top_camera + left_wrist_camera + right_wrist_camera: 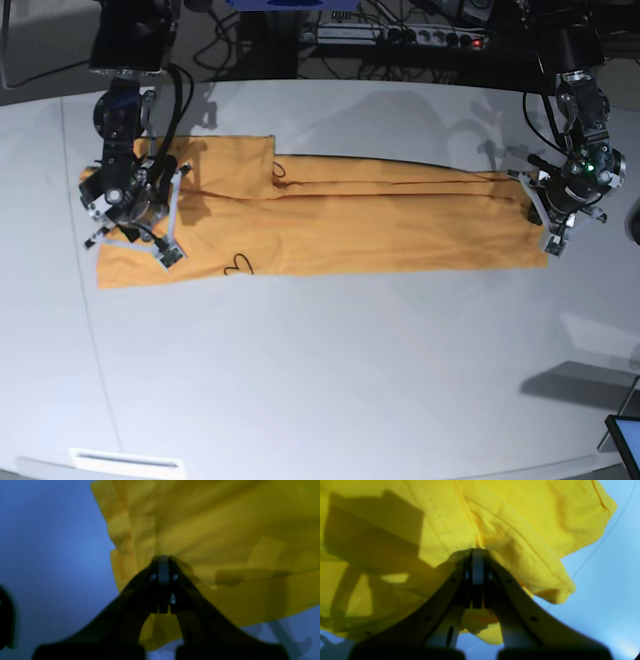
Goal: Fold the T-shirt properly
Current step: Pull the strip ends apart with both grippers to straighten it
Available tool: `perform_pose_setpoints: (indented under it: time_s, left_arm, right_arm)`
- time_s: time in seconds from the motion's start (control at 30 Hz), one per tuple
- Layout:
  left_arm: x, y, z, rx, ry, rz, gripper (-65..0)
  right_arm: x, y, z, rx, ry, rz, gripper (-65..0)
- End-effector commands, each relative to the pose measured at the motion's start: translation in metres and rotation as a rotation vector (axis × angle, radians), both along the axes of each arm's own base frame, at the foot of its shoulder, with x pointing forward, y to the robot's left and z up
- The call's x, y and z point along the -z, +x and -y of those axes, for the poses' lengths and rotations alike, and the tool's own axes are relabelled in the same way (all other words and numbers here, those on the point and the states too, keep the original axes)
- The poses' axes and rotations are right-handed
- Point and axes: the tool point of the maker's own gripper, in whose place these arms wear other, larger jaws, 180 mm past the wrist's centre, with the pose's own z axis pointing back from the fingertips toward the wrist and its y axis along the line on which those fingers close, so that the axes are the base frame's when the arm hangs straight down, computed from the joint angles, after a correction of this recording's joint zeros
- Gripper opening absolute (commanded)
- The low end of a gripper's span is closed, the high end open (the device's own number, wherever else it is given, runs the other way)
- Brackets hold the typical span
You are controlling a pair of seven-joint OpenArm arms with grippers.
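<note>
On the grey table (330,380), the T-shirt (380,225) lies stretched in a long folded band between my two arms. My right gripper (477,555) is clamped on cloth at the sleeve end; my left gripper (163,560) pinches the opposite edge. A dark curved mark shows on the fabric.

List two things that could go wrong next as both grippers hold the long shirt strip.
1. The left gripper and right gripper each pinch only a small bunch of the T-shirt; lifting may let cloth slip.
2. Loose folds in the cloth could snag.
</note>
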Motion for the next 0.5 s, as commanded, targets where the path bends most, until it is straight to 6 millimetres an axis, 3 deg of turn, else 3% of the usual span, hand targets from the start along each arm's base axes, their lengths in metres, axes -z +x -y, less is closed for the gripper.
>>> perform_pose_setpoints:
  time_s: [0.0,0.13,0.47]
  left_arm:
    - [-0.005,-0.001,-0.001,0.017,0.023,-0.013,-65.0]
    - [-0.018,0.006,0.003,0.038,0.038,0.024,-65.0]
    - [-0.037,0.016,0.009,0.064,0.059,0.080,-65.0]
  right_arm:
    - [-0.012,0.006,-0.001,-0.005,-0.003,0.035,-64.9]
    - [-0.031,0.014,-0.001,-0.006,-0.012,0.098,-64.9]
    - [-0.054,0.018,0.003,0.001,-0.032,0.158,-65.0]
